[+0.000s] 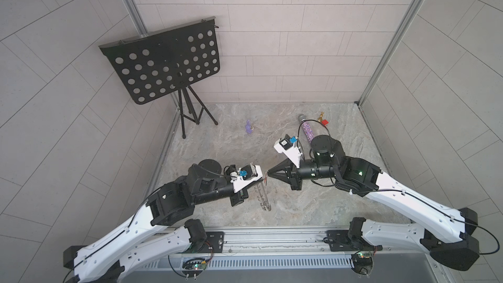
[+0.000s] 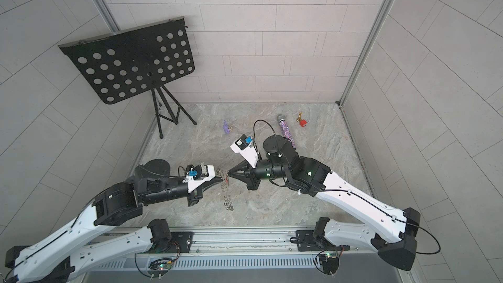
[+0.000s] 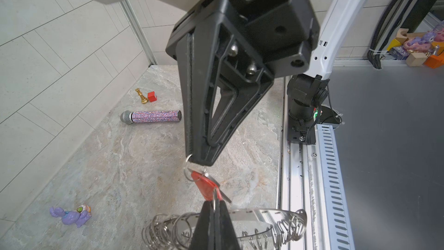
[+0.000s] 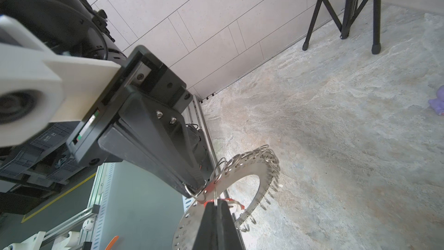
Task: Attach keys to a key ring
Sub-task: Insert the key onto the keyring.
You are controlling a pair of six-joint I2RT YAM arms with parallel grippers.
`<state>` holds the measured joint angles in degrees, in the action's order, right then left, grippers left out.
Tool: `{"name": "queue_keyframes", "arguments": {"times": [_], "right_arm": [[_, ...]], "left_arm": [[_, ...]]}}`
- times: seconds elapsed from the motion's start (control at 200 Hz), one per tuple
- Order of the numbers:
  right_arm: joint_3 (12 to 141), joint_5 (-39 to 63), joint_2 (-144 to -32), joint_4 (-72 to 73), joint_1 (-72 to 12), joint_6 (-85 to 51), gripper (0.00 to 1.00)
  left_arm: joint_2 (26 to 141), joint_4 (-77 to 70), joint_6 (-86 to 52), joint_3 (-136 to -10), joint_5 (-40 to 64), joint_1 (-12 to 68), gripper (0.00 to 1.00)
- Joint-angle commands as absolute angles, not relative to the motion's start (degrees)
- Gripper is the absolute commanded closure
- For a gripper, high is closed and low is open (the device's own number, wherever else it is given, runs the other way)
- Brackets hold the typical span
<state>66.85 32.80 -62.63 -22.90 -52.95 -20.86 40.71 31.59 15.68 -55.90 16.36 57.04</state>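
The key ring (image 4: 252, 167) is a flat grey disc fringed with wire loops. It hangs in the air, edge-on in both top views (image 1: 263, 197) (image 2: 227, 194). My left gripper (image 3: 214, 203) is shut on one of its wire loops. The key (image 3: 204, 183), with its red tag, dangles between the two gripper tips. My right gripper (image 4: 216, 203) is shut on the key's small split ring. The two grippers meet tip to tip above the table's middle (image 1: 261, 178) (image 1: 269, 172). From the right wrist, the red tag (image 4: 236, 204) peeks out behind my own fingers.
A black music stand (image 1: 163, 63) rises at the back left. On the marble table lie a purple toy (image 1: 249, 127), a glittery microphone (image 1: 307, 129), a gold chess piece (image 1: 321, 117) and a red cube (image 1: 324, 122). A metal rail (image 1: 272, 238) runs along the front edge.
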Motion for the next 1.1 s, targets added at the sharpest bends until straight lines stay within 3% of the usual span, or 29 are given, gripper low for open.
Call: {"name": "queue_keyframes", "arguments": {"times": [0.0, 1.096], "right_arm": [[67.81, 33.97, -62.93, -21.51, -52.91, -21.29, 1.0], [68.04, 36.39, -62.84, -21.46, -54.24, -21.35, 1.0]], "left_arm": [[39.8, 30.41, 16.62, -55.99, 16.64, 57.32, 1.0], [39.01, 29.16, 16.39, -55.5, 12.84, 57.32, 1.0]]}}
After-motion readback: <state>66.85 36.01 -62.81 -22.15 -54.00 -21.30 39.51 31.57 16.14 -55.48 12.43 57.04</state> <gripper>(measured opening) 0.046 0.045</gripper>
